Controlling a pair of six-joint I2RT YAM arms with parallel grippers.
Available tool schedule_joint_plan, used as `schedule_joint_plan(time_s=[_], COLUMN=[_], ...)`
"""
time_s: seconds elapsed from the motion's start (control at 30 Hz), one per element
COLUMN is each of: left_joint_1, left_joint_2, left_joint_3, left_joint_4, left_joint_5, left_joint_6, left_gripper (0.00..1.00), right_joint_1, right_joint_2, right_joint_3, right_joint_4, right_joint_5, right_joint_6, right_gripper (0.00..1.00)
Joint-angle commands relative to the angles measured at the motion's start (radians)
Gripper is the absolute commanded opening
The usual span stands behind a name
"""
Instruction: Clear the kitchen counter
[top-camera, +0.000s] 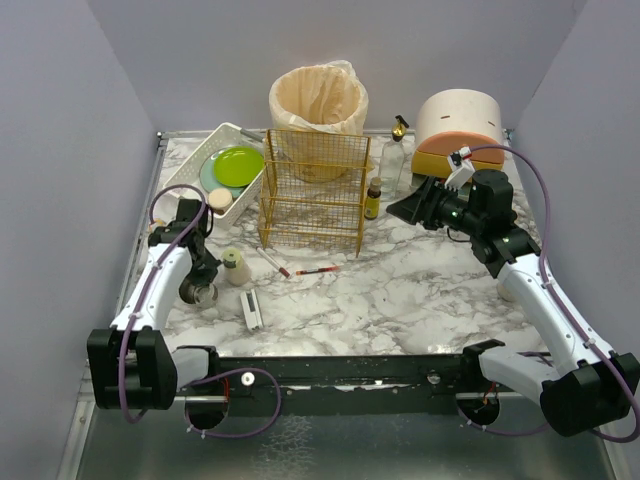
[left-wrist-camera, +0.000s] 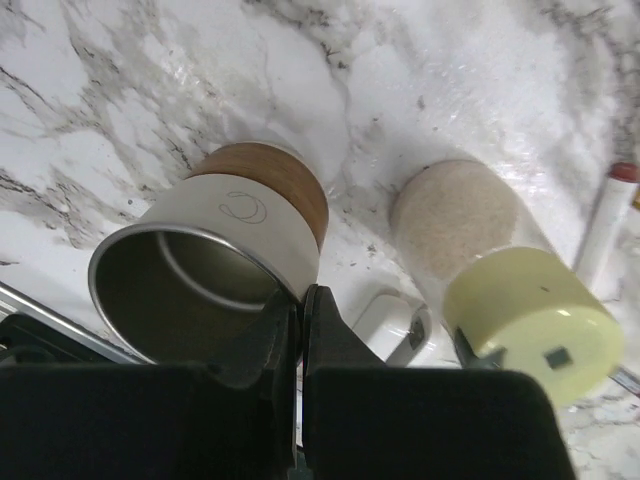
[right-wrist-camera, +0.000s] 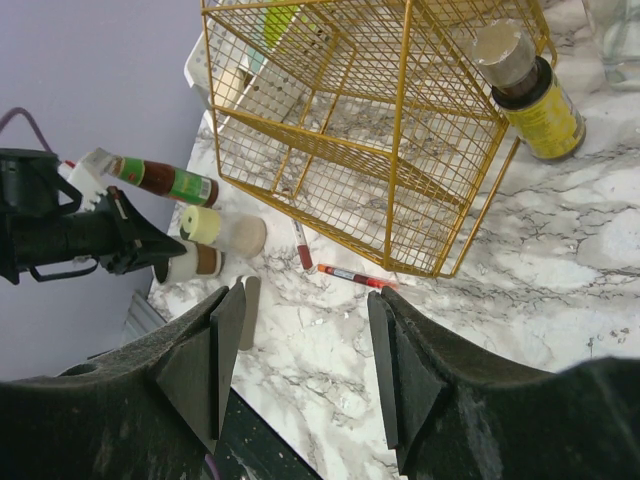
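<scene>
Clearing is only starting, I judge: the left gripper (left-wrist-camera: 300, 310) is pinching the rim of the cup (left-wrist-camera: 250, 200) at lower left, the right gripper (right-wrist-camera: 300, 350) is hanging open and empty, and the counter (top-camera: 420, 290) filling mid-frame is carrying a jar (left-wrist-camera: 480, 230), 2 pens (top-camera: 318, 270), a rack (top-camera: 312, 190) and bottles (top-camera: 373, 200).

Both arms are built alike: the left arm (top-camera: 150, 285) and right arm (top-camera: 545, 300) have smooth white link shells between chunky black joint housings (top-camera: 130, 365). A thin purple cable (top-camera: 125, 385) loops loosely along each arm. A white connector tag (top-camera: 460, 165) sits by the right wrist. The bases are joined by a black rail (top-camera: 340, 372) with silver bolts (top-camera: 246, 378). The left claw (left-wrist-camera: 300, 295) and right claw (right-wrist-camera: 305, 300) are matte black, with grainy, wedge-shaped fingers (right-wrist-camera: 400, 370).
</scene>
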Motion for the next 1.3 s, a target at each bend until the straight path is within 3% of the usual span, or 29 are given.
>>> schedule_joint_plan(time_s=[0.0,0.23,0.4,0.53,0.6,0.77,0.9,1.0,1.17,1.27], left_joint_1=[0.004,0.004,0.004,0.005,0.004,-0.002,-0.069,-0.132,-0.284,-0.379], left_joint_2=[-0.088,-0.151,-0.152,-0.142,-0.141,-0.125,-0.104,-0.097,-0.040,-0.013], left_joint_3=[0.152,0.501,0.704,0.765,0.757,0.628,0.593,0.552,0.533,0.488], left_joint_4=[-0.074,-0.252,-0.238,-0.059,0.064,0.516,0.733,0.870,0.976,1.083], left_joint_5=[-0.024,-0.086,0.043,0.322,0.451,0.773,0.813,0.806,0.774,0.756], left_joint_6=[-0.019,-0.025,-0.032,-0.027,-0.068,-0.234,-0.260,-0.272,-0.239,-0.245], left_gripper=[0.00,0.00,0.00,0.00,0.00,0.00,0.00,0.00,0.00,0.00], right_joint_1=[0.005,0.005,0.005,0.005,0.005,0.005,0.005,0.009,0.022,0.029], right_joint_2=[0.003,0.015,0.015,-0.019,-0.034,-0.017,0.019,0.042,0.034,0.006], right_joint_3=[0.008,0.031,0.051,0.046,0.043,0.057,0.037,0.004,0.024,-0.017], right_joint_4=[0.000,0.000,0.006,0.081,0.140,0.348,0.566,0.709,0.681,0.762], right_joint_5=[0.015,0.010,0.003,-0.029,-0.049,-0.148,-0.216,-0.227,-0.183,-0.120], right_joint_6=[-0.013,-0.014,-0.014,0.003,0.036,0.163,0.336,0.449,0.442,0.494], right_gripper=[0.60,0.60,0.60,0.62,0.70,0.73,0.77,0.91,0.96,1.00])
